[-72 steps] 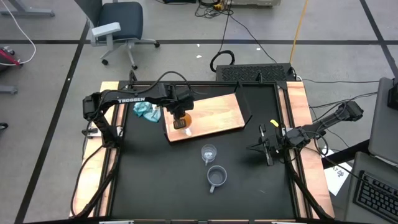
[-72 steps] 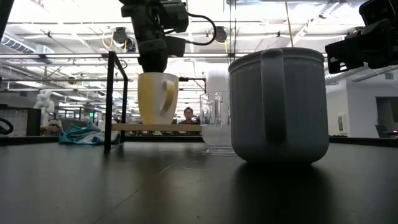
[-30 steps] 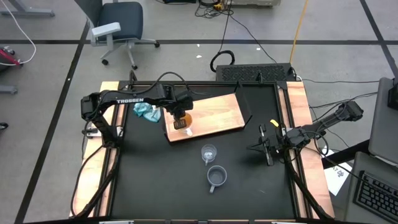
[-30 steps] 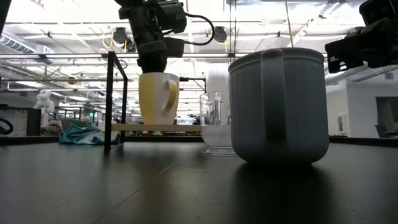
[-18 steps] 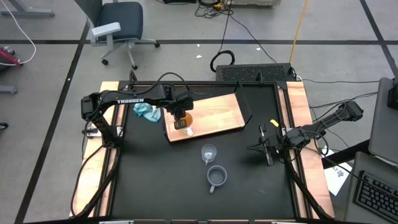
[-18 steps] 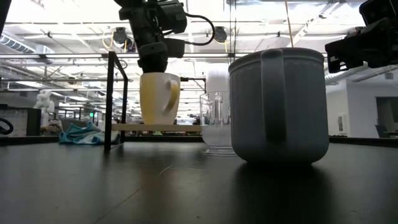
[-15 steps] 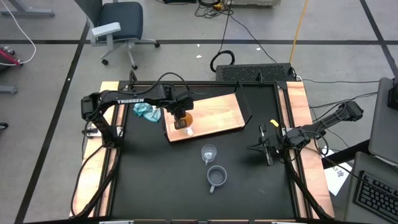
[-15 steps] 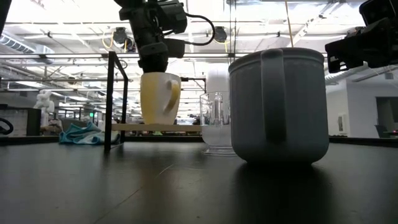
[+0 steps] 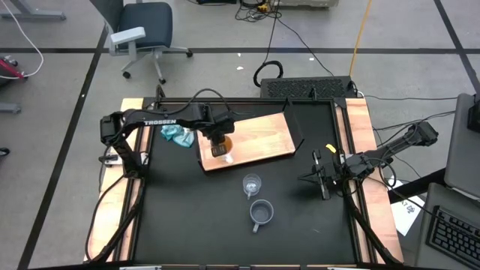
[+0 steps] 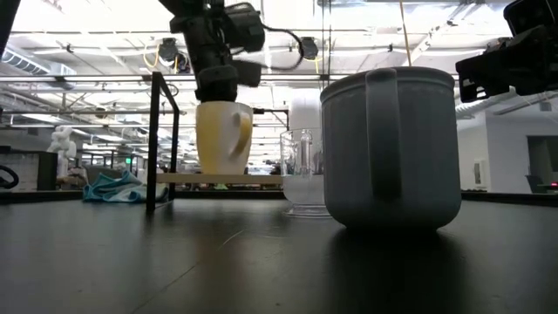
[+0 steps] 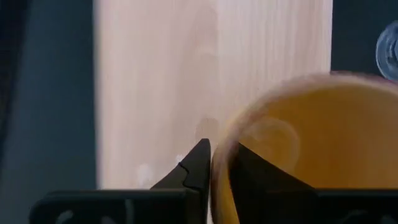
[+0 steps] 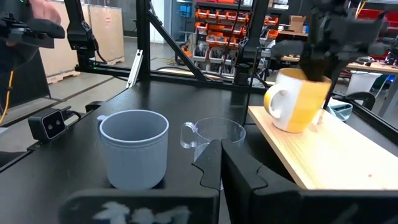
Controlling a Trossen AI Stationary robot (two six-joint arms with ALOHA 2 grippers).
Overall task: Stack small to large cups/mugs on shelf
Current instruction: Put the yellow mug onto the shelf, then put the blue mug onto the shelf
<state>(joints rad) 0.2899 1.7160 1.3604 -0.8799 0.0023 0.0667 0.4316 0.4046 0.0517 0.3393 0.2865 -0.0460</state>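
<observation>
Our left gripper pinches the orange mug's rim above the shelf; our right gripper waits, fingers together.

Bright overhead ceiling lights, glare in low view; left wrist view blurred close up.

We count three drinking vessels — one orange mug, one grey-blue mug and one clear glass cup. We find one shelf and one light-blue cloth. We count two arms, each with one gripper — the left gripper and the right gripper. One office chair stands beyond the table.
</observation>
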